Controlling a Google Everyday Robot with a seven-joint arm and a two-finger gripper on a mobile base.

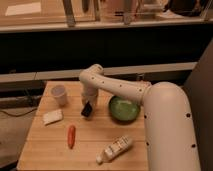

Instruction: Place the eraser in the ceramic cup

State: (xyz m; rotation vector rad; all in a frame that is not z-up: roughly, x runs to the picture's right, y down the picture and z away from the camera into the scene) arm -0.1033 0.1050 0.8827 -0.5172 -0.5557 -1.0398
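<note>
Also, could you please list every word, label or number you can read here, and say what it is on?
Readable text: none.
Bottle, lying near the front of the table: its label is too blurred to read.
Cup, bowl, and the end effector hanging between them: no markings visible.
</note>
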